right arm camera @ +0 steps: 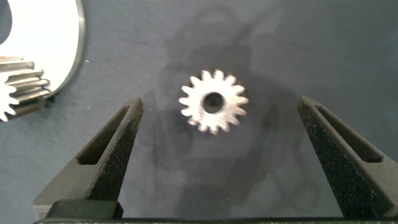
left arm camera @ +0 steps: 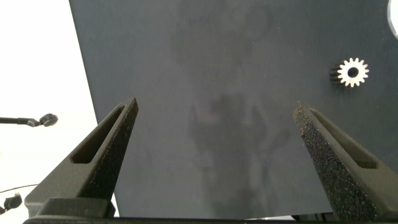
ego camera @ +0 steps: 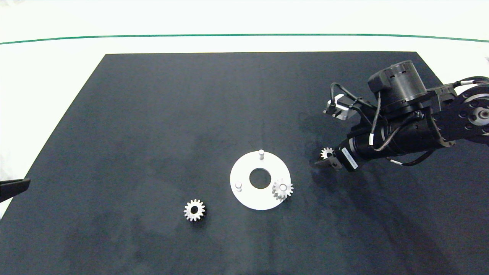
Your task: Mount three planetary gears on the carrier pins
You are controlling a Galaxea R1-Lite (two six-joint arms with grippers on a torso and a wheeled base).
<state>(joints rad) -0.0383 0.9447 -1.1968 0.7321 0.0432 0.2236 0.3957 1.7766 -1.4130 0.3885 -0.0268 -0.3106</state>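
Head view: no legible text; right gripper point(right arm camera: 214, 155) jaws apart round gear point(right arm camera: 214, 101); left gripper point(left arm camera: 214, 155) apart.

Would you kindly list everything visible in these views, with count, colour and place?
Mat: one, black, covering the white table.
Green line: one, across the table's far side.
Carrier disc: one, white, mid-mat, central hole.
Carrier pins: three, silver-white; far pin and left pin bare, third carries a gear.
Planetary gears: three, silver-grey; mounted gear on the disc, loose gear left of the disc, third gear right of the disc.
Right hand: open, fingers either side of the third gear.
Left hand: open, at the mat's left edge.
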